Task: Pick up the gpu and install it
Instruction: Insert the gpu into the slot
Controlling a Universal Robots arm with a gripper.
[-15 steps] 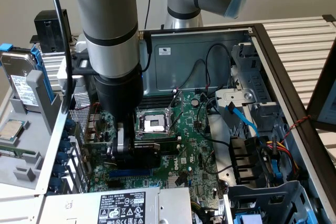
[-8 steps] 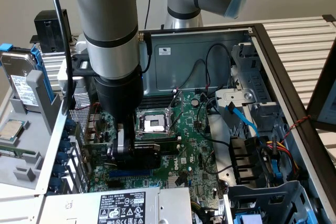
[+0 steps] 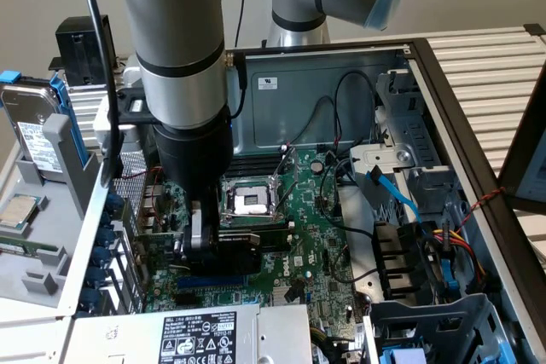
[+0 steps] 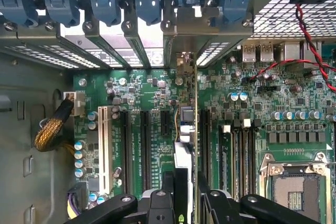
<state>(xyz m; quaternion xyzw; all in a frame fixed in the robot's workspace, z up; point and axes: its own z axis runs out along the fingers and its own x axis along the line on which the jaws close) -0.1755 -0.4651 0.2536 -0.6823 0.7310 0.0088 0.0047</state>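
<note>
Gripper (image 4: 185,199): clenched on the gpu (image 4: 184,153).
Gpu: on edge over the motherboard (image 4: 147,85), between long black slots.
Room: narrow; blue latches (image 4: 149,1) just past the card's end, CPU socket (image 4: 294,190) nearby.
Writing: power supply label (image 3: 199,334), unreadable.

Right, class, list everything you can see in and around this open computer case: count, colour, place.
gpu: one, black shroud, gripped at the expansion slots
motherboard: one, green, inside the case
CPU socket: one, silver, on the motherboard beside the gpu
power supply: one, grey, black label, exterior view's bottom
hard drive: one, silver, outside the case, exterior view's left
slot clips: several, blue, along the case wall
arm: one, grey, over the case
gripper: one, black, shut on the gpu
</note>
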